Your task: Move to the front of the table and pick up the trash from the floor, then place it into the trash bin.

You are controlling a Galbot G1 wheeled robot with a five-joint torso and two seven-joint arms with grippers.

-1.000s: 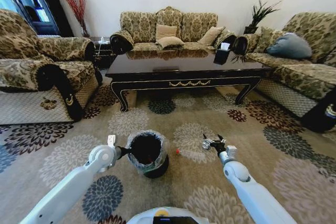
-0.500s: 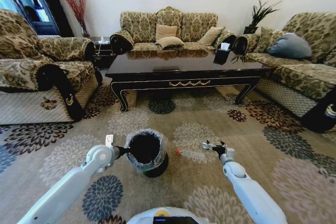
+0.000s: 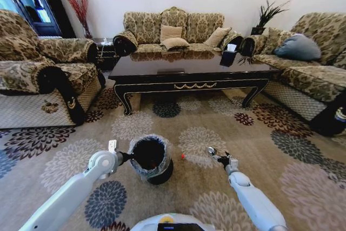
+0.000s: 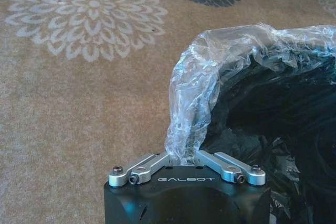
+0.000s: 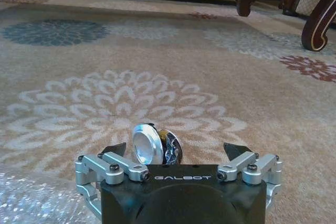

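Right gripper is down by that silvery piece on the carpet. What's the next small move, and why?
Probably ease the right gripper forward and down, then close. In the right wrist view its fingers stand open with the silvery round piece just ahead between them, resting on the floor and not yet enclosed. The left gripper is shut on the trash bin liner, holding it close by.

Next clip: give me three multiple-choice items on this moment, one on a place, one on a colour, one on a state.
1. The trash bin stands:
A. on the table
B. on the carpet before the table
C. on a sofa

2. The bottle has a cap that is:
A. red
B. blue
C. green

3. The left gripper:
A. holds the bottle
B. hangs open
C. is shut on the bin's liner

Answers: B, head view shows it on the floor; A, red tip by the bin; C, its jaws pinch the plastic at the rim.
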